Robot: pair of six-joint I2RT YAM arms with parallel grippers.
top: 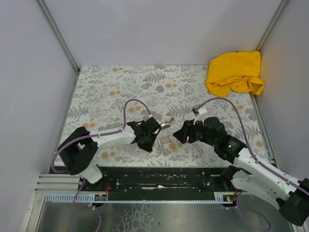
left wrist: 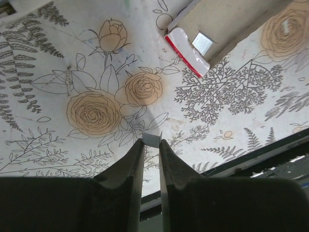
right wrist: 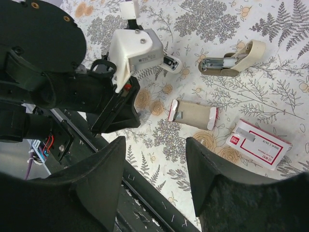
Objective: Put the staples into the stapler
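**Operator:** What was the state of the left hand, and what was the nearest hazard?

**Technician:** The left hand (left wrist: 151, 145) was pressed almost together, pinching the staples (left wrist: 152, 139) at the very fingertips, above the table (left wrist: 231, 96). With so little of the strip inside the grip, it could pivot or drop during travel. Too hard a squeeze could break the strip into 2 pieces.

**Operator:** And the right hand?

**Technician:** The right hand (right wrist: 155, 145) was spread and held nothing. It hung over the table near the open tray (right wrist: 195, 116), with the box sleeve (right wrist: 258, 147) close by. A careless descent could push either 1 across the table.

**Operator:** What about the stapler, farther out?

**Technician:** The stapler (right wrist: 231, 59) lay on the table beyond the tray, its cream top swung up and its silver channel exposed. Nothing braced it. If the strip arrived tilted or off the channel line, it would likely catch on the channel wall, and the unheld stapler could skid or tip instead of accepting the strip.
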